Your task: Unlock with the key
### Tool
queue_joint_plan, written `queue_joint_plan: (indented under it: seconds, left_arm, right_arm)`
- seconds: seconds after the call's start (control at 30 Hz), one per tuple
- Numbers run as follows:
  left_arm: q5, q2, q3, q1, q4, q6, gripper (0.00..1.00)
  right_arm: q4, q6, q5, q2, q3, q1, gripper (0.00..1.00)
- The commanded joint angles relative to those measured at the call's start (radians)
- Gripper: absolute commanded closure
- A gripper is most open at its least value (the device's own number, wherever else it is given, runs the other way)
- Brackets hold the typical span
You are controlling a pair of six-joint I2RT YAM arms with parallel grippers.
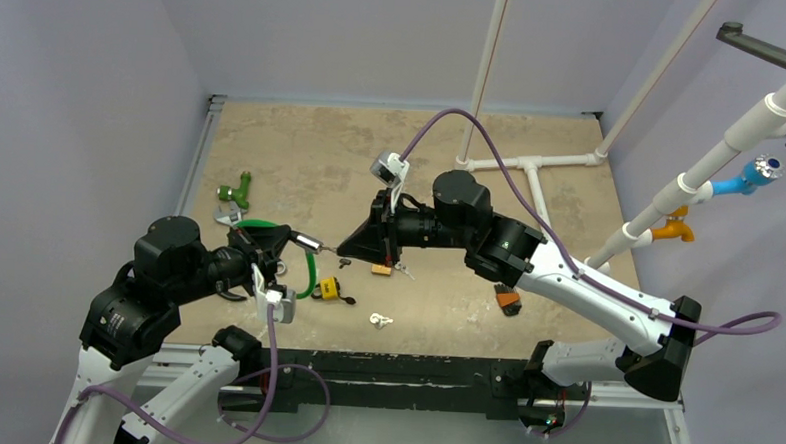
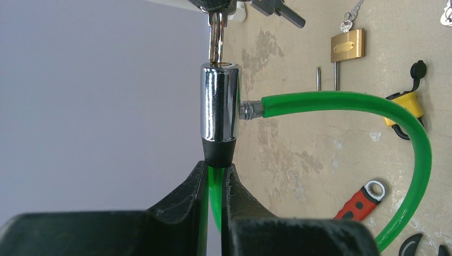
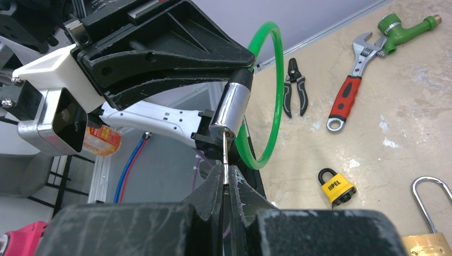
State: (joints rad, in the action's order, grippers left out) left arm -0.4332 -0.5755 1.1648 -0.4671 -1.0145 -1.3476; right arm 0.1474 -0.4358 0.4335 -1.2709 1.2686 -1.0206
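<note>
Left gripper (image 2: 216, 172) clamps the cable lock (image 2: 219, 106) above the bench's (image 1: 452, 155) near-left area. Right gripper (image 3: 226, 180), jaws pinching the key (image 3: 226, 152) (tip in the keyhole), should twist coaxially, never sideways.

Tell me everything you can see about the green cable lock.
The cable lock has a shiny chrome cylinder with a black collar at one end and a green plastic-coated cable forming a closed loop: one end leaves the collar, the other plugs into the cylinder's side through a metal tip. The jaws of the left gripper clamp the cable just behind the collar, holding the cylinder in the air. A key, pinched by the right gripper, sits in the keyhole at the free end.
</note>
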Motion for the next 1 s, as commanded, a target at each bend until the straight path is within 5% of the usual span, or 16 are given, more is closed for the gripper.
queue_joint_plan:
  seconds: [0.0, 0.97]
  left_arm:
    - [-0.049, 0.009, 0.024, -0.004, 0.060, -0.018, 1.00]
    - [-0.067, 0.012, 0.029, -0.004, 0.069, 0.010, 1.00]
  right_arm:
    - [-0.010, 0.041, -0.068, -0.004, 0.032, -0.001, 1.00]
    - [-0.052, 0.041, -0.101, -0.069, 0.065, -0.029, 1.00]
